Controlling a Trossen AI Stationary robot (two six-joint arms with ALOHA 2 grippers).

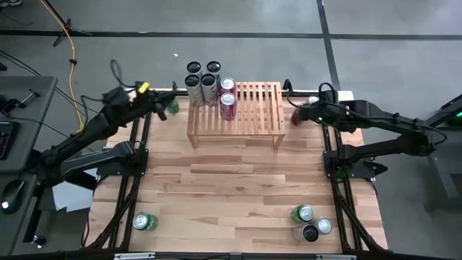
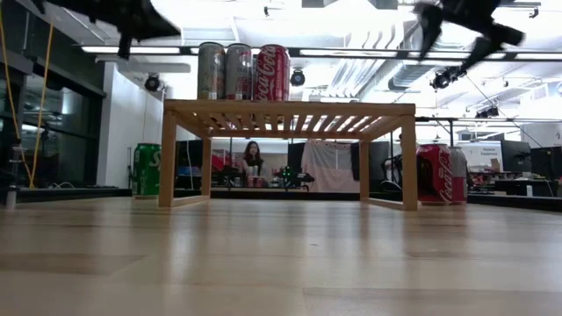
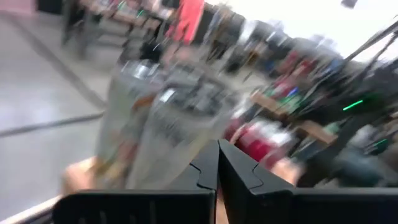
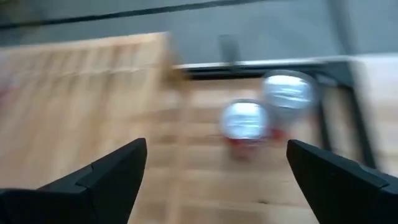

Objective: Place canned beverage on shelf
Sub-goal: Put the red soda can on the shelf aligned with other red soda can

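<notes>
1. So the shelf sits near the back-middle of the table and it's only partly stocked. From above I count two red cans on the slats at its left end, with silver cans bunched right at that same back-left corner. In the low view three cans stand side by side up top, so at least one silver one is on the shelf; the rest of that bunch I can't place for sure.

2. Most of the slatted top is bare, so plenty of room left.

3. Still on the table, judging by both views: a green can just off the shelf's left leg, a red can with another can beside it off the right leg, one green can standing at the front-left, and a cluster of three at the front-right.

4. Right gripper hovers up by the right end of the shelf, claw spread wide and empty. Its wrist view looks down on two can tops between the fingers, so my guess is one of those is next.

5. Left gripper is near the shelf's left end, claw pinched fully closed with nothing in it.

6. Overall: a fair way in, but more cans left than placed.
</notes>
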